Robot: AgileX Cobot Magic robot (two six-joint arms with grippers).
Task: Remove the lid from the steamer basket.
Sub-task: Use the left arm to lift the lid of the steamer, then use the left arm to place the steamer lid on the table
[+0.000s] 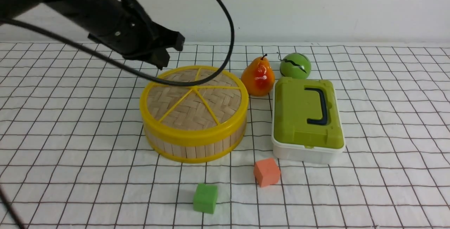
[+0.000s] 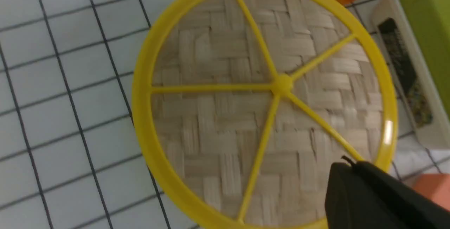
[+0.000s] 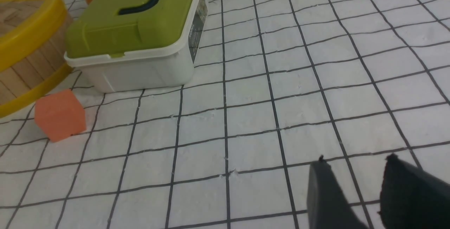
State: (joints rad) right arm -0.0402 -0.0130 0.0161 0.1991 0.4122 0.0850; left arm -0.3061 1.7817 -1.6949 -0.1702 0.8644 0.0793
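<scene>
Two small cubes sit nearest me on the gridded counter (image 1: 105, 179), a green one (image 1: 205, 198) and, a bit farther off, an orange one (image 1: 267, 172). The right tool (image 3: 349, 186) shows only in its own wrist view, above the counter, its two fingers parted by a modest gap, with nothing between them that I can make out.

Past the cubes stands the basket (image 1: 195, 148), with the lid (image 1: 182, 111) lying flat on top, the yellow rim all round and the spokes meeting at the hub. So the lid is on, and to my eye the job is at the approach, the lifting still to be done. Just beside the basket, to the right, is the box (image 1: 305, 116) under its green top, with a pear (image 1: 258, 77) and a green ball (image 1: 295, 65) behind.

Over the far left side of the lid hangs the left tool (image 1: 162, 68), tips pressed together, gripping nothing and, as far as I can judge, clear of the lid. The next move, I'd say, is to spread those fingers, come down to the yellow rim and pinch it, then raise it straight. Should they bite too low, the basket might come up too.
</scene>
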